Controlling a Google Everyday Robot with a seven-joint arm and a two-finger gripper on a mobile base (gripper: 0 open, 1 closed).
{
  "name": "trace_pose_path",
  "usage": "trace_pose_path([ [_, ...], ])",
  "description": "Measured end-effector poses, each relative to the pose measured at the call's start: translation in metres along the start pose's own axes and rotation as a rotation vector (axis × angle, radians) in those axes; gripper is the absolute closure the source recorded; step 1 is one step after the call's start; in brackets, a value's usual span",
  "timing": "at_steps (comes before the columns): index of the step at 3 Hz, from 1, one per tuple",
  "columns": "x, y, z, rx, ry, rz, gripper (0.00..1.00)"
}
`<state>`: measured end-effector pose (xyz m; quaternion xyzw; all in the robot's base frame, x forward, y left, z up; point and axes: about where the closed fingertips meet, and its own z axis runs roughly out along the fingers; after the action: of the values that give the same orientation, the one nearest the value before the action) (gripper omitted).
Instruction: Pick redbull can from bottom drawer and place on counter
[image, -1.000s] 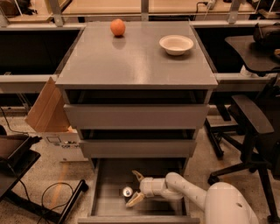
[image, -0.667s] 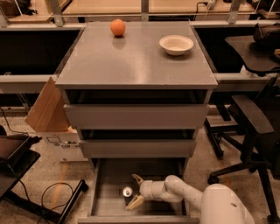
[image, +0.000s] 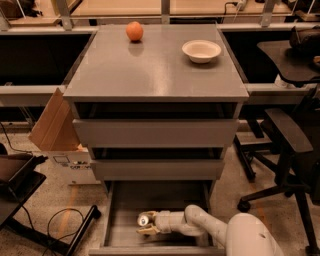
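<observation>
The bottom drawer (image: 120, 235) is pulled open at the foot of the grey cabinet. The redbull can (image: 143, 220) lies inside it, left of the middle; only its shiny silver top shows clearly. My gripper (image: 150, 223) reaches into the drawer from the lower right, right at the can and partly covering its body. My white arm (image: 210, 227) runs in from the bottom right corner. The counter (image: 155, 65) is the cabinet's flat grey top.
An orange fruit (image: 134, 31) sits at the back left of the counter and a white bowl (image: 201, 50) at the back right. The two upper drawers (image: 155, 132) are shut. A cardboard box (image: 55, 132) stands left of the cabinet and an office chair (image: 287, 145) to the right.
My gripper has shifted slightly left along the drawer toward the can. The can stays in about the same spot.
</observation>
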<state>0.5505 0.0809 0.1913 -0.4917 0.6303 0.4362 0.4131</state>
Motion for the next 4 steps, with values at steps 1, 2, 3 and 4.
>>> trace_pose_path([
  [1, -0.022, 0.006, 0.006, -0.022, -0.038, 0.002, 0.72],
  [2, -0.107, 0.024, -0.028, -0.079, -0.073, 0.006, 1.0],
  [3, -0.207, 0.061, -0.071, -0.154, -0.13, -0.012, 1.0],
  [4, -0.364, 0.106, -0.136, -0.144, -0.219, -0.096, 1.0],
])
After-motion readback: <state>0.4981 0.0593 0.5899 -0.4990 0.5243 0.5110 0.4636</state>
